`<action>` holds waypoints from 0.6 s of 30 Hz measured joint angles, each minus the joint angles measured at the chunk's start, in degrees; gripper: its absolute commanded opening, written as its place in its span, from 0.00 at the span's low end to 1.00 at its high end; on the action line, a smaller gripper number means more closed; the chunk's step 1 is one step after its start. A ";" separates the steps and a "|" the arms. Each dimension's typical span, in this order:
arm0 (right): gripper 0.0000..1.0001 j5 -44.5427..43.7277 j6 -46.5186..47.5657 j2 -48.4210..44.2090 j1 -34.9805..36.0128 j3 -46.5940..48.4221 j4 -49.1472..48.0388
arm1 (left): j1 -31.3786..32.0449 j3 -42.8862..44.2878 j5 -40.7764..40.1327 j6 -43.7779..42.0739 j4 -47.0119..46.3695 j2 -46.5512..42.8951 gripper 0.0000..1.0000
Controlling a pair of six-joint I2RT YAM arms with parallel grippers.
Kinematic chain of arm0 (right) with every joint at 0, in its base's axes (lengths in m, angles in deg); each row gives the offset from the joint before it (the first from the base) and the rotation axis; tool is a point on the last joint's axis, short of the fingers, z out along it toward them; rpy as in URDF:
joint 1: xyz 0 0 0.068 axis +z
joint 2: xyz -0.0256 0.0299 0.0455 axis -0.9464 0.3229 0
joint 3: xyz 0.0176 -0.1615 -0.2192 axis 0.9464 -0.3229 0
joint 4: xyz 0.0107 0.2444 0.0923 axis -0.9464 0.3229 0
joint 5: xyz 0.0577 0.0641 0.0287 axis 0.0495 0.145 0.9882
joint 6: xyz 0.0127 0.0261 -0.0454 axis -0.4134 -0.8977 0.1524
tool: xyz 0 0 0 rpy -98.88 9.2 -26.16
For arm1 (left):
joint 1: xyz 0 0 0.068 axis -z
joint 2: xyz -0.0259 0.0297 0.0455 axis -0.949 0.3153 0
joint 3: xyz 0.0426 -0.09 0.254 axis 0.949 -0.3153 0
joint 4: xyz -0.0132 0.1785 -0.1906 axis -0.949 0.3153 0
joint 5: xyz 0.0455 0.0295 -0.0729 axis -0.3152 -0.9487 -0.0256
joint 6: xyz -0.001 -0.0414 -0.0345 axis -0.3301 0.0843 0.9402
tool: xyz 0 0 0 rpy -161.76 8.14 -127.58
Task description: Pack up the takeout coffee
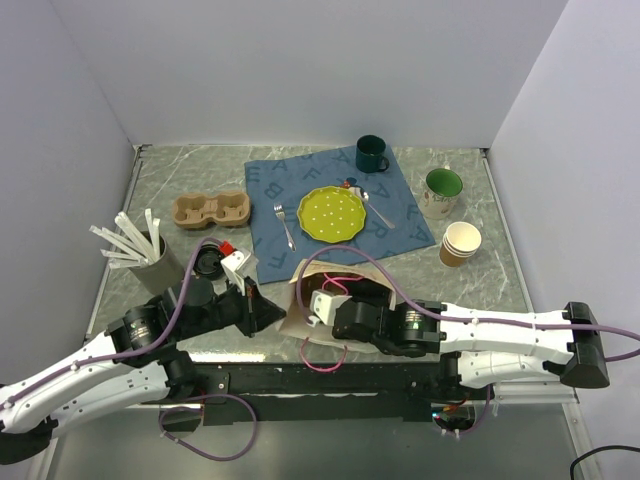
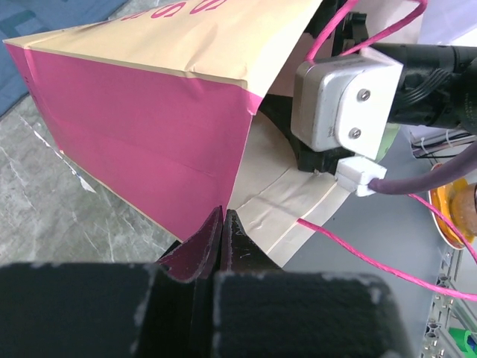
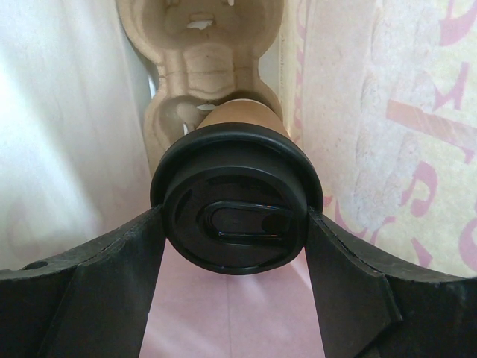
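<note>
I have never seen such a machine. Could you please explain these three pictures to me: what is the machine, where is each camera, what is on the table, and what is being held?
This is a robot with a left arm and a right arm, fixed at the near edge of a table. The wide picture looks down from above. The other two come from a small camera on each wrist.

On the table are a blue cloth with a green plate, a dark mug, a stack of paper cups and a cardboard cup carrier. Close to the arms is a paper bag.

The left pincer is shut and seems to pinch the bag's edge. The right pincer reaches inside the bag and grips the takeout coffee by its black lid. A second carrier lies deeper inside.
</note>
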 measured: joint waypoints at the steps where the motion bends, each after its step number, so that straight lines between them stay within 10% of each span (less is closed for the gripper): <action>1: 0.30 0.15 0.00 0.13 0.00 -0.04 -0.07 | 0.00 -0.07 0.07 0.00 -0.17 -0.02 0.01; 18: 0.29 -0.02 -1.49 2.45 -0.17 -1.64 -0.90 | 0.17 -1.38 0.85 -0.07 -0.70 -1.38 0.01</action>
